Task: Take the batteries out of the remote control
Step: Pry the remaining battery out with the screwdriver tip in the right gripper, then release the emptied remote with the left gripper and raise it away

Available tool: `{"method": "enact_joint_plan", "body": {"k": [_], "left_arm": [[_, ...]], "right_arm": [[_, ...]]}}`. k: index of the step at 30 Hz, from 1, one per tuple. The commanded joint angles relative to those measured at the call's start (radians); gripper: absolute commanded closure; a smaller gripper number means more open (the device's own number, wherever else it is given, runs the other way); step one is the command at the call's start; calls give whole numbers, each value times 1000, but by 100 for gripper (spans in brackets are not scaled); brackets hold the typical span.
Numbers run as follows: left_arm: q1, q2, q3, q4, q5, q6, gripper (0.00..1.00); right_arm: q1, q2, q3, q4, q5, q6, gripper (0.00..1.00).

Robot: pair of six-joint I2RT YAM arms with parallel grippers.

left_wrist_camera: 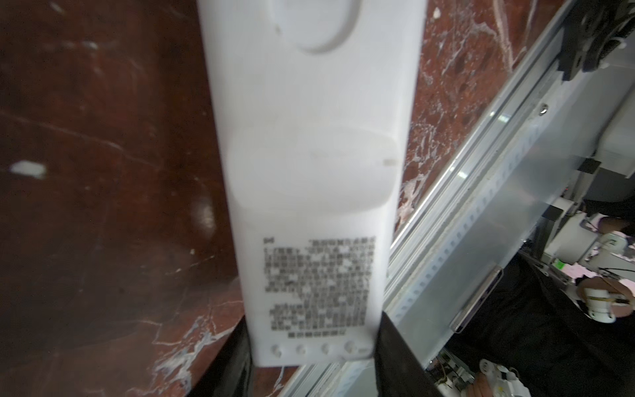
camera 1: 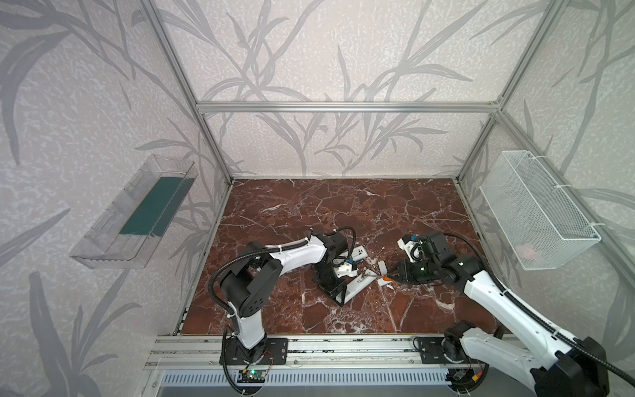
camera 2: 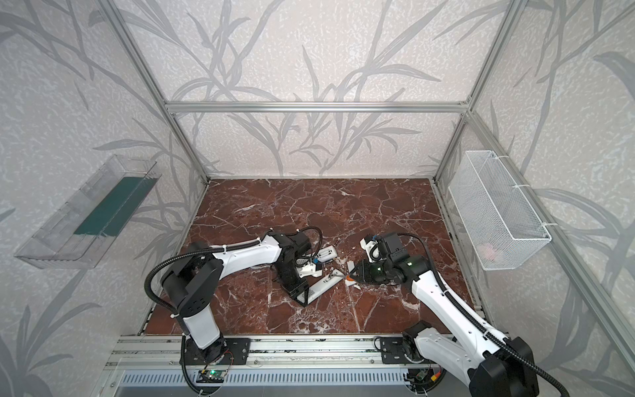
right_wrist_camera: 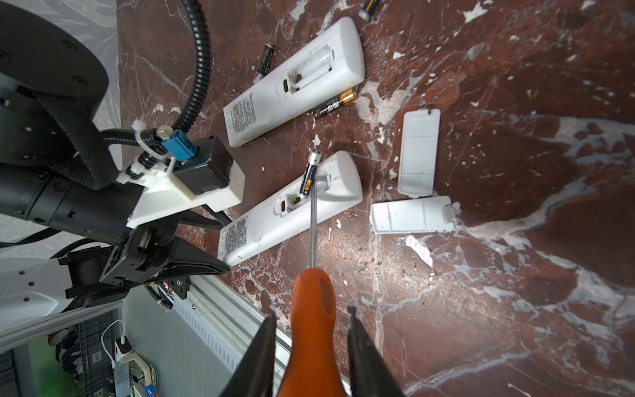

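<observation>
Orange screwdriver [right_wrist_camera: 312, 285] in right claw [right_wrist_camera: 312, 312] meets a tilted battery [right_wrist_camera: 310, 173], wrist-view only; left claw [left_wrist_camera: 311, 357] clamps remote [right_wrist_camera: 268, 227].

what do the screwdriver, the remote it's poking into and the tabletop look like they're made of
The screwdriver handle looks like matte orange moulded plastic, with ribbed grooves; its shaft is bright, likely steel. The remote seems white matte plastic with printed text. The tabletop is glossy, red-brown, white-veined like marble, possibly a print.
</observation>
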Motion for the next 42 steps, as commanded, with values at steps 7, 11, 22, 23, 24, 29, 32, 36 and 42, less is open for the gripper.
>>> {"method": "enact_joint_plan", "body": {"k": [7,11,22,23,24,29,32,36,42], "left_arm": [[23,52,-2,-32,124,25,89],[31,57,-2,-34,115,25,88],[31,46,9,-48,-102,20,88],[32,44,9,-47,-131,22,88],[31,41,9,-45,-161,21,88],[26,30,14,-52,-319,19,83],[19,33,15,-55,-380,23,78],[11,56,21,-63,-429,26,67],[-3,40,17,-58,-461,23,33]], "right_arm": [[1,1,62,-54,21,-39,100],[1,-4,79,-70,25,-47,100],[0,-7,85,-71,24,-47,100],[1,-9,85,-70,24,-46,100],[1,-9,85,-69,25,-47,100],[1,-15,87,-69,28,-44,100],[1,-17,89,-63,28,-42,100],[1,-18,87,-54,25,-37,100],[1,-33,81,-51,27,-37,100]]}}
